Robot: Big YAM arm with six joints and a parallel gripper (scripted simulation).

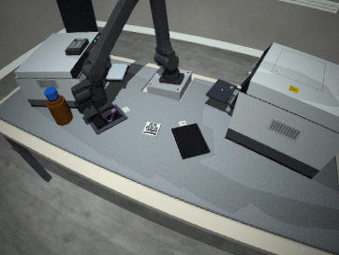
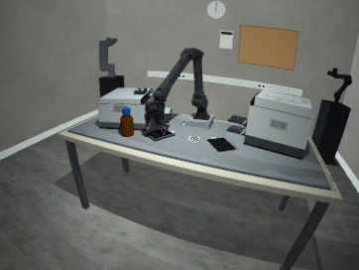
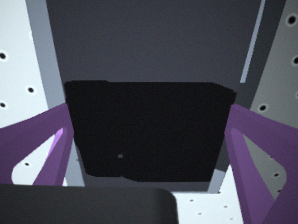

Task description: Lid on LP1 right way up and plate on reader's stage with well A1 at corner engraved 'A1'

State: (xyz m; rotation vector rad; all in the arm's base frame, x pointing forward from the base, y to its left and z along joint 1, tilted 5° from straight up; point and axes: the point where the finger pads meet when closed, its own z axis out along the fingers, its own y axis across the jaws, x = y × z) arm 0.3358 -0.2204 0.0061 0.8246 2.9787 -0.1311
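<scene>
My gripper point(image 1: 110, 114) point(image 2: 164, 130) point(image 3: 149, 111) has its purple fingers set wide, low over the left bench position point(image 1: 101, 129). It appears shut on the lid point(image 3: 150, 40), which spans the gap between the fingertips and looks dark in the wrist view, with pale bluish edges and a black shadow across it. Whether the lid touches the deck is hidden. The pale plate point(image 1: 117, 71) is on the dispenser's stage, behind the arm. The reader's stage point(image 1: 220, 90) stands out from the reader point(image 1: 281, 110) point(image 2: 280, 121) and shows no plate. The bench labels are too small to read.
The amber bottle point(image 1: 59, 112) point(image 2: 127, 125) with a blue cap stands upright beside the dispenser point(image 1: 44, 70) point(image 2: 110, 113), close to my gripper. A printed marker card point(image 1: 151, 128) lies between the two bench positions. The other black bench position point(image 1: 191, 142) point(image 2: 221, 144) lies right of it.
</scene>
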